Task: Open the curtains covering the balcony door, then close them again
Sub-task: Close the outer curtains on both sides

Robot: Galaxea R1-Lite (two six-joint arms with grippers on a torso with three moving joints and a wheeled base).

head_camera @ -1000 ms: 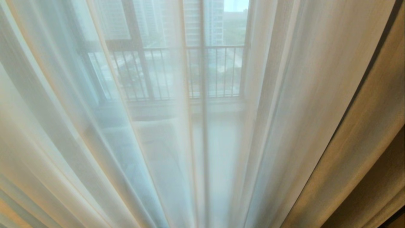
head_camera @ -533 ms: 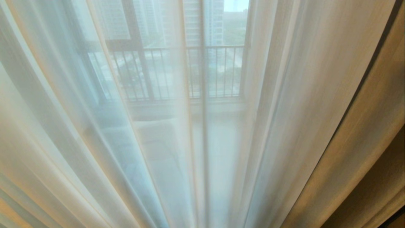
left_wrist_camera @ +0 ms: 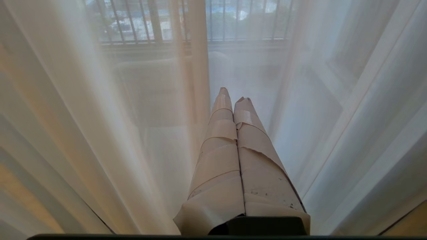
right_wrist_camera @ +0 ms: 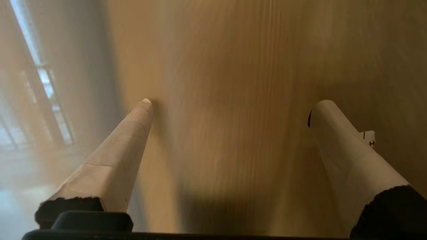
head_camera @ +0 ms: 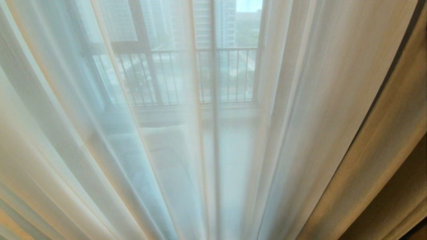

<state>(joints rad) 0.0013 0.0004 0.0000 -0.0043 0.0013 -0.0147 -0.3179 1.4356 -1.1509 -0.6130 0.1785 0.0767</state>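
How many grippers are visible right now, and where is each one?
2. The left gripper, shut, points at the white sheer curtain in its wrist view. The right gripper, open, faces the beige drape in its wrist view. Neither shows in the head view.

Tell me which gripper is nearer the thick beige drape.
Right. The right gripper faces the beige drape closely, jaws wide open, fabric filling its wrist view. The left gripper, jaws shut, points into the white sheers instead.
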